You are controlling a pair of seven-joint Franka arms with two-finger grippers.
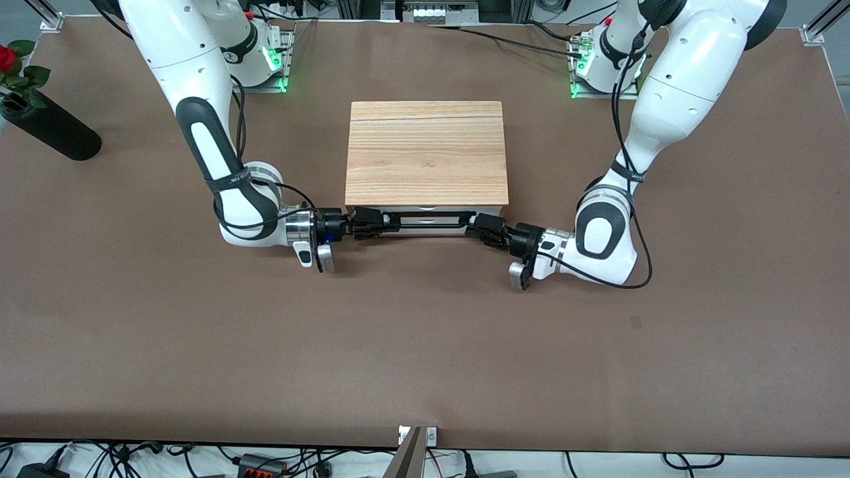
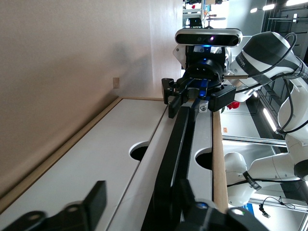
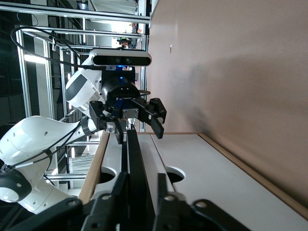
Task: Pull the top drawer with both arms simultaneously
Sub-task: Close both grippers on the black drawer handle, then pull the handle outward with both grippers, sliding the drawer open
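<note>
The top drawer's white front [image 1: 428, 214] shows as a thin strip under the cabinet's wood-grain top slab [image 1: 425, 153]; it looks pushed in. Its long black bar handle [image 1: 425, 224] runs across the front. My right gripper [image 1: 364, 224] straddles the handle at the right arm's end, open, one finger against the bar [image 3: 137, 154], the other a little off it. My left gripper [image 1: 479, 229] straddles the handle's other end, fingers wide apart around the bar [image 2: 180, 139]. Each wrist view shows the other gripper at the bar's end: the right gripper [image 2: 185, 98] and the left gripper [image 3: 137, 127].
A black vase with a red rose [image 1: 46, 129] lies at the right arm's end of the table. The brown table top [image 1: 425, 345] stretches from the drawer front toward the front camera. Both arm bases stand past the cabinet's back.
</note>
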